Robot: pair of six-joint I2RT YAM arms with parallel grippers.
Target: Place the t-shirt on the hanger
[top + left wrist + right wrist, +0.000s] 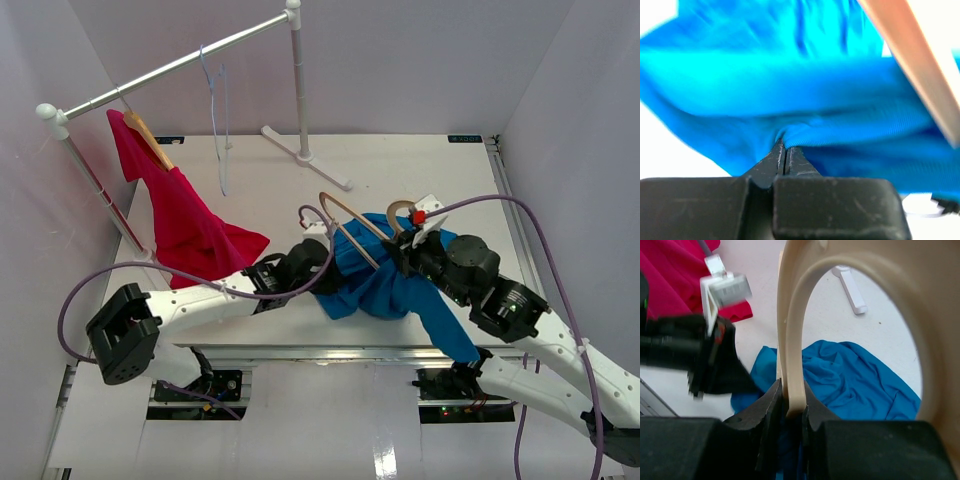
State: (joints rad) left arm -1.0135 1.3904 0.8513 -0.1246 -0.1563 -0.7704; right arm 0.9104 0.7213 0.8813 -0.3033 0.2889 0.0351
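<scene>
1. Two claws are busy. The left claw is pinched tight on a fold of the blue t-shirt, fingertips pressed together with cloth caught between them.
2. The right claw is clamped on the wooden hanger at the foot of its hook, fingers snug on both sides.
3. The t-shirt lies bunched on the white counter between the two arms, and the hanger's arms run into the cloth.
4. Far left, a magenta shirt hangs from the rail.
</scene>
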